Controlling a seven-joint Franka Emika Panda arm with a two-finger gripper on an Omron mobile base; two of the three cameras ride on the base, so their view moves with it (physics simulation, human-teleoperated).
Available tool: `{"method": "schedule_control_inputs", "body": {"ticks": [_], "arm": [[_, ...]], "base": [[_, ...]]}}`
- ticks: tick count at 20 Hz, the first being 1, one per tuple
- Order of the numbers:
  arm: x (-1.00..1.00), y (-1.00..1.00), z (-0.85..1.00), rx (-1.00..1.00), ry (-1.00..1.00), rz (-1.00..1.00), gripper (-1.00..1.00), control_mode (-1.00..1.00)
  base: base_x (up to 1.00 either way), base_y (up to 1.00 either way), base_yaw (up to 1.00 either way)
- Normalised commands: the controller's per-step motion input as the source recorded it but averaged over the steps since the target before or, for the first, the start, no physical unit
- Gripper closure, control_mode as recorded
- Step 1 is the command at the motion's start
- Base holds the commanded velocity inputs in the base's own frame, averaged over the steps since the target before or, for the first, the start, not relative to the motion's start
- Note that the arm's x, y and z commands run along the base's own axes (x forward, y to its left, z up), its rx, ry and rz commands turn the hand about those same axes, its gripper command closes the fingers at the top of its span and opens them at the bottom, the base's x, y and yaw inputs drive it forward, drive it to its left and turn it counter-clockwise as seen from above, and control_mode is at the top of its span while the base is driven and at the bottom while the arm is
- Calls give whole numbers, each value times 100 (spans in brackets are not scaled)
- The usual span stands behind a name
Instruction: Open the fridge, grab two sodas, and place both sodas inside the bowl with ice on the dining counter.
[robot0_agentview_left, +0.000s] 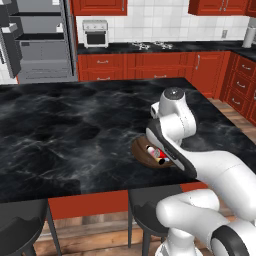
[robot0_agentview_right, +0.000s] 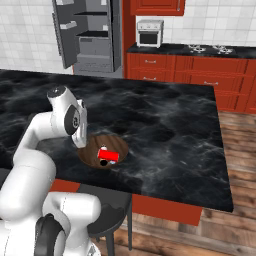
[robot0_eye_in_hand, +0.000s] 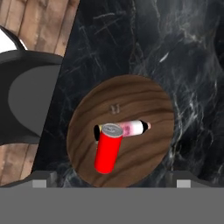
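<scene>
Empty, wide-open claw (robot0_eye_in_hand: 109, 181) hangs over the wooden bowl (robot0_eye_in_hand: 144, 94).

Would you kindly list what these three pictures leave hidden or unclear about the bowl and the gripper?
- Left base view: the arm's forearm covers the right part of the bowl.
- Hand view: the red soda can overlaps a pale, pink-banded object, so what that is stays unclear.
- Hand view: the ice is only a faint outline, too small to detail.
- Hand view: the gripper is cut off by the bottom edge; just the tips show.
</scene>
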Motion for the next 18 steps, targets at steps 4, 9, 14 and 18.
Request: {"method": "schedule_control_inputs", "body": {"ticks": [4, 9, 14, 18], "arm": [[4, 0, 0, 0, 0, 0, -100, -100], [44, 16, 11, 0, 0, 0, -100, -100], [42, 59, 20, -4, 1, 0, -100, -100], [33, 8, 21, 0, 0, 0, -100, -100]], "base": [[0, 0, 0], [0, 0, 0], [0, 0, 0], [0, 0, 0]]}}
